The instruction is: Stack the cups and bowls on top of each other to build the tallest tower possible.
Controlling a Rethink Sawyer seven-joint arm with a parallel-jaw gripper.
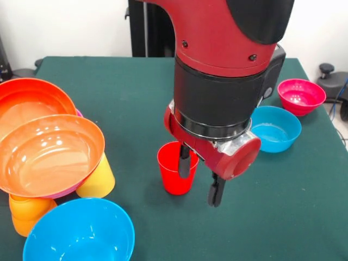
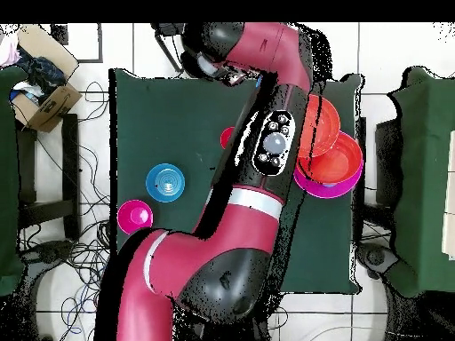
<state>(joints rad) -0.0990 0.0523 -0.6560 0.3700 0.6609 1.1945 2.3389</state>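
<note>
Pick-up step: gripper (image 1: 200,176) open, both fingers clear of red cup (image 1: 175,175) mid-table, holding nothing. Next: move away, still open.

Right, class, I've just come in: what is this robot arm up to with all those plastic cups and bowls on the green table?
The red and black arm's end effector is open and well above the table, clear of an upright red plastic cup mid-table. Nothing is lifted. To one side, two wide orange-red bowls sit tilted on yellow and orange cups, beside a large blue bowl. A small blue bowl and a small magenta bowl lie loose opposite.
</note>
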